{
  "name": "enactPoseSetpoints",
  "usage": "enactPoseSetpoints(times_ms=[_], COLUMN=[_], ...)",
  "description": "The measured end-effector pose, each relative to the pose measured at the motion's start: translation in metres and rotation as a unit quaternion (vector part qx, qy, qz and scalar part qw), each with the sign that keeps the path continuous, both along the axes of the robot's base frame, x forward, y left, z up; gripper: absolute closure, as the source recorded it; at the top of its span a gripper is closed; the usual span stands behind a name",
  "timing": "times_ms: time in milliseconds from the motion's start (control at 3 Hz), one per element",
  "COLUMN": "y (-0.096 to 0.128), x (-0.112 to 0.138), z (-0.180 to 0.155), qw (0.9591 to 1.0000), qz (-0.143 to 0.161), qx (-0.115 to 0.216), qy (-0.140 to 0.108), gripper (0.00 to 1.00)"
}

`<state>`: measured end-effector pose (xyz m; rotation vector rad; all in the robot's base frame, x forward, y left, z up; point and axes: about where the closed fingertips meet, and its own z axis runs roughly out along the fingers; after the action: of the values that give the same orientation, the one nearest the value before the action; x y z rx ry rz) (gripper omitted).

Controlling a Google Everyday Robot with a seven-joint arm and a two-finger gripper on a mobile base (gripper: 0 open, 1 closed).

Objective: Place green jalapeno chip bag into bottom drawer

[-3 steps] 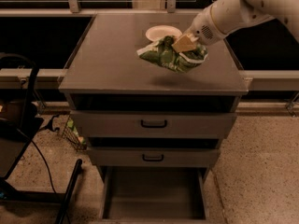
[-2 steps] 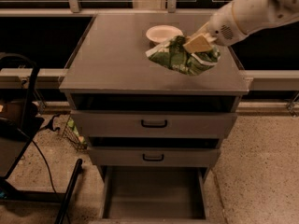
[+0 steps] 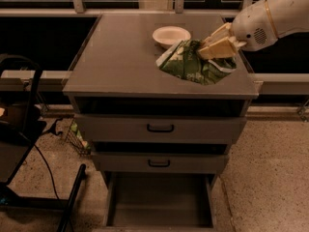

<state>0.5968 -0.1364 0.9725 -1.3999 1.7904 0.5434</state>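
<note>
The green jalapeno chip bag (image 3: 193,65) is crumpled, green with white patches. It hangs just above the right side of the grey cabinet top (image 3: 116,57). My gripper (image 3: 208,48) comes in from the upper right on a white arm and is shut on the bag's upper right edge. The bottom drawer (image 3: 159,202) is pulled out at the foot of the cabinet and shows a plain flat floor with nothing in it. It lies well below and in front of the bag.
A round white bowl (image 3: 171,35) stands on the cabinet top just behind the bag. Two shut drawer fronts with black handles (image 3: 160,128) sit above the open drawer. A black chair frame and cable (image 3: 29,144) stand at the left on the speckled floor.
My gripper has carried the bag to the right and slightly toward the front, away from the bowl.
</note>
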Motion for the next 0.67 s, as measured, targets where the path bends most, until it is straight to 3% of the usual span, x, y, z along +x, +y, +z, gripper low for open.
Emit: enactPoseSetpoints(times_ms=[333, 667], y=[0.0, 0.011], x=[0.0, -0.035], z=[0.0, -0.004], qw=[1.0, 0.999], qz=[0.0, 0.041], qx=[0.0, -0.005], qy=[0.0, -0.014], gripper=[1.0, 1.0])
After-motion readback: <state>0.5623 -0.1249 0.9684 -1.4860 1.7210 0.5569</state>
